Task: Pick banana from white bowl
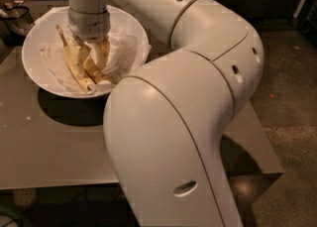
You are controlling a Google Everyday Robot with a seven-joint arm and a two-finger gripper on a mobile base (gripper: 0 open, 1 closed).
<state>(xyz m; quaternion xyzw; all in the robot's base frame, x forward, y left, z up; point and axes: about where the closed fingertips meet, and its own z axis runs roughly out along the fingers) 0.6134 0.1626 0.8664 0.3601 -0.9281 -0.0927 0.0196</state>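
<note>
The white bowl (pixel 34 47) stands on the table at the back left, wide and shallow, lined with crumpled white paper (pixel 124 52). A peeled-looking yellow banana (pixel 74 70) lies in it, running from its stem at the back left to its tip near the front rim. My gripper (pixel 92 62) reaches straight down into the bowl and sits right on the banana, its grey wrist (pixel 89 20) above it. The gripper's tips blend with the banana's colour. My large white arm fills the middle and right of the view.
The bowl rests on a brown-grey table (pixel 44 141) whose front edge and right corner (pixel 270 169) show. A dark container (pixel 15 18) stands at the far left behind the bowl. Speckled floor lies to the right.
</note>
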